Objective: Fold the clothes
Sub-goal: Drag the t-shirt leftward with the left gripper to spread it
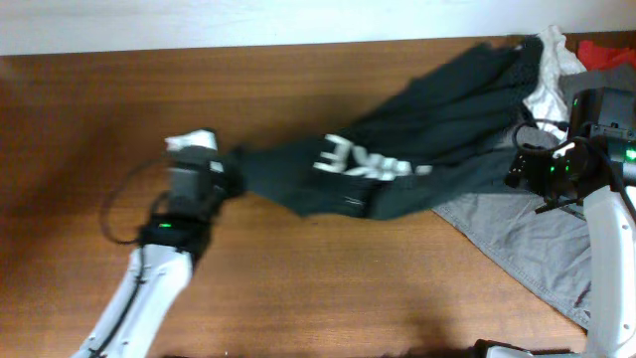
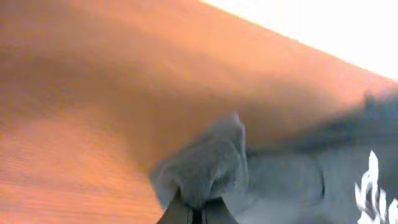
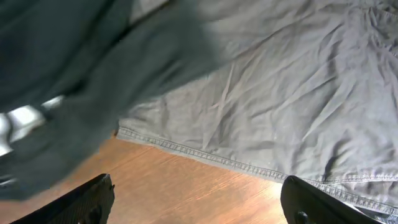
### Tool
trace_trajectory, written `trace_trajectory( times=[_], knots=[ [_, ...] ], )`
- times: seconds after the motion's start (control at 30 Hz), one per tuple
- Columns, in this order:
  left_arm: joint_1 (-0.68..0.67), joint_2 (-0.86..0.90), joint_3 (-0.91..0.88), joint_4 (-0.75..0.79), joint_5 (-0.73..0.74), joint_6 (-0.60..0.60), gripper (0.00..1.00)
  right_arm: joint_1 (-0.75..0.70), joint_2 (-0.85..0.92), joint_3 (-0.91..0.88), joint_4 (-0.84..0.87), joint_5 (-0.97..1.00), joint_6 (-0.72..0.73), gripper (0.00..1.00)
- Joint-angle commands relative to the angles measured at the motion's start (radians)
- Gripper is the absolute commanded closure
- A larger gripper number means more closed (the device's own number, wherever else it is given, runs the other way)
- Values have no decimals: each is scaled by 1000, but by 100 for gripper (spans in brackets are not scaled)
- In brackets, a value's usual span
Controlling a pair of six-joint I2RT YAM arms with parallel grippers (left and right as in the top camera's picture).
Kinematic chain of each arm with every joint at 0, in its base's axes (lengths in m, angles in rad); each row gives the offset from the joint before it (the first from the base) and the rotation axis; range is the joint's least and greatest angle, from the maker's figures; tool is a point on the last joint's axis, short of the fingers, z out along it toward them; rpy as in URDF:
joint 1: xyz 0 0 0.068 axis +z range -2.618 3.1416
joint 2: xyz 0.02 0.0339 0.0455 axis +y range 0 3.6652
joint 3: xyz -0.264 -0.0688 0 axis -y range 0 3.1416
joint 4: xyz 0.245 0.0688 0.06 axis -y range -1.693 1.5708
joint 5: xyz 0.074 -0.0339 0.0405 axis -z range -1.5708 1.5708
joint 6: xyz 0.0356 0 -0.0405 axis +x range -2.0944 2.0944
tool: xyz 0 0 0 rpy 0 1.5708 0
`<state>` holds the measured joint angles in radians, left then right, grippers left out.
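The black T-shirt point(image 1: 417, 129) with white NIKE lettering stretches in a bunched band from the table's middle left to the back right corner. My left gripper point(image 1: 227, 171) is shut on its left end; in the left wrist view the fingers point(image 2: 200, 214) pinch a fold of dark cloth point(image 2: 211, 165). My right gripper point(image 1: 524, 167) is open and empty at the shirt's right side, above the grey garment. In the right wrist view its fingers point(image 3: 198, 199) spread wide over bare wood, with the black shirt point(image 3: 68, 81) at upper left.
A grey garment point(image 1: 527, 239) lies flat at the right under the shirt's end; it also shows in the right wrist view point(image 3: 298, 93). A white garment point(image 1: 549, 70) and something red point(image 1: 606, 50) lie at the back right corner. Brown wooden table point(image 1: 318, 288).
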<state>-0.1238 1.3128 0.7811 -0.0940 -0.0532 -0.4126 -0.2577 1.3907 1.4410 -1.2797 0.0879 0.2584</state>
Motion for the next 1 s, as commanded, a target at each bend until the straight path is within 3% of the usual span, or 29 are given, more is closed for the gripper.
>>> trace_trajectory(
  times=[0.0,0.03,0.07,0.17,0.33,0.5,0.73,0.87,0.9,0.97],
  knots=[
    [158,29,-5,74,-35,93,56,-5,-3,10,-4,-1,0,10],
    [187,40,-5,88,-10,92,16,-5,-3,10,-5,-1,0,10],
    [213,52,-5,90,30,92,1,-5,-3,10,-5,-1,0,10],
    [259,91,-5,29,216,91,1,-5,-3,10,-5,-1,0,10],
    [219,140,-5,-185,448,84,1,-5,-3,10,-4,-1,0,10],
    [124,223,-10,-311,421,23,1,-5,-3,10,-4,-1,0,10],
    [71,359,-10,-270,412,-119,1,-5,-3,10,-5,-2,-15,10],
    [71,396,-10,-209,363,-117,1,-5,-3,10,-7,-1,-15,10],
    [71,398,-10,-194,347,-117,7,-5,-3,10,-7,-1,-15,10],
    [71,398,-10,-172,341,-117,33,-5,-3,10,-7,-1,-15,10]
  ],
)
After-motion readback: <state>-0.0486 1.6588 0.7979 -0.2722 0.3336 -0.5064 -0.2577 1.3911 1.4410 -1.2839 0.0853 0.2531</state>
